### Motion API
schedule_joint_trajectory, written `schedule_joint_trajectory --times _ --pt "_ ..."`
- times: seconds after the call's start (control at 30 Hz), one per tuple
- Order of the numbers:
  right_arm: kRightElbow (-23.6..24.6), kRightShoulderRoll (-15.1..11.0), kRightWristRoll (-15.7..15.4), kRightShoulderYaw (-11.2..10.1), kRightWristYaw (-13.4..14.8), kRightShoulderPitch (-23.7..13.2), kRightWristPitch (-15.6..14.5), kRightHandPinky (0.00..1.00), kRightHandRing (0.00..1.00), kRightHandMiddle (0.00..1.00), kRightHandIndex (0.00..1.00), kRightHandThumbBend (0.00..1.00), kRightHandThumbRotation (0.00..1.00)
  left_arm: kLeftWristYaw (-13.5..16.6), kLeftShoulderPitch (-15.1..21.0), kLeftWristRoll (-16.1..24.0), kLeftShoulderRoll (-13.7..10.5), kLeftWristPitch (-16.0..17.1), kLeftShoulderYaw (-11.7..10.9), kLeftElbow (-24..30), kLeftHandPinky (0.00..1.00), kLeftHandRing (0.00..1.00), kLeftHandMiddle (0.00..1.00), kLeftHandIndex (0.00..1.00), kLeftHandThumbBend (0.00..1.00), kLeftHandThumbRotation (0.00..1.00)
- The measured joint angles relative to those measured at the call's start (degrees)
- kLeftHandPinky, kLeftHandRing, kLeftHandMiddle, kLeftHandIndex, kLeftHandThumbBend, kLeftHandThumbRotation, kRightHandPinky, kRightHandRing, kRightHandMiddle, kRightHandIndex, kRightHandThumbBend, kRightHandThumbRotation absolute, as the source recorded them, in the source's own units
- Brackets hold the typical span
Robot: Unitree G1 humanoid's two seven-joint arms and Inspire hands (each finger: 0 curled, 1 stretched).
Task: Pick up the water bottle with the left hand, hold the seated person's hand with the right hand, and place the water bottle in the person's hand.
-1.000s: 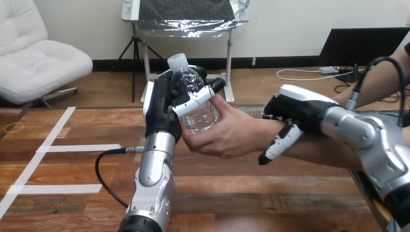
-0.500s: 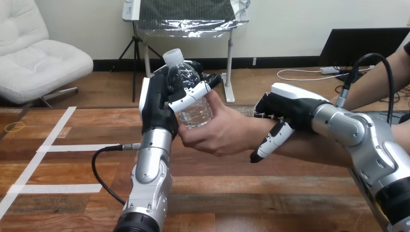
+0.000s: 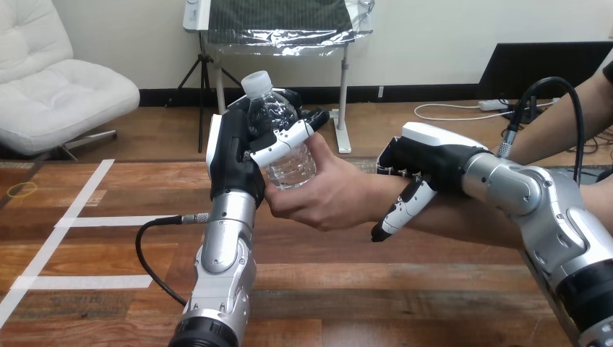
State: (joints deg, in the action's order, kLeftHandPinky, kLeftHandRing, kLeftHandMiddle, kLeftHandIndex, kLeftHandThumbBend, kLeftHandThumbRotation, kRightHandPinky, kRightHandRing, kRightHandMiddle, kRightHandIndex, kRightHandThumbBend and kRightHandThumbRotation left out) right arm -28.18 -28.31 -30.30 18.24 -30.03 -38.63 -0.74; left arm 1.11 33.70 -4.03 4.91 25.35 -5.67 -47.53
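A clear water bottle (image 3: 287, 157) with a white cap stands upright above the table's middle. My left hand (image 3: 233, 163) is shut on it, fingers and thumb curled round its upper body. The person's hand (image 3: 329, 195) reaches in from the right and wraps the bottle's lower part, so both hands are on the bottle. My right hand (image 3: 426, 155) arches over the person's wrist, with its thumb (image 3: 396, 211) hanging down the near side and its fingers hidden behind the wrist.
The wooden table (image 3: 361, 289) carries white tape lines (image 3: 116, 221) at the left and a small yellow ring (image 3: 20, 189) near the left edge. A black cable (image 3: 148, 253) loops out from my left forearm over the table.
The bottle, my left hand and the person's hand have shifted a little left and up together. My right hand followed leftward along with the person's wrist.
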Motion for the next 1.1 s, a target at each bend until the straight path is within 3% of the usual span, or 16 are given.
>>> schedule_joint_trajectory --times 0.8,1.1 --pt "-0.41 0.04 -0.03 -0.01 -0.01 0.0 0.21 0.22 0.27 0.34 0.33 0.87 0.11 -0.07 0.0 0.03 0.1 0.0 0.09 0.06 0.34 0.37 0.42 0.41 0.66 0.0" --pt "-0.37 -0.28 0.19 -0.01 -0.02 0.03 0.3 0.24 0.3 0.37 0.36 0.88 0.12 -0.28 -0.01 0.14 0.19 -0.03 0.23 0.39 0.36 0.4 0.44 0.43 0.68 0.0"
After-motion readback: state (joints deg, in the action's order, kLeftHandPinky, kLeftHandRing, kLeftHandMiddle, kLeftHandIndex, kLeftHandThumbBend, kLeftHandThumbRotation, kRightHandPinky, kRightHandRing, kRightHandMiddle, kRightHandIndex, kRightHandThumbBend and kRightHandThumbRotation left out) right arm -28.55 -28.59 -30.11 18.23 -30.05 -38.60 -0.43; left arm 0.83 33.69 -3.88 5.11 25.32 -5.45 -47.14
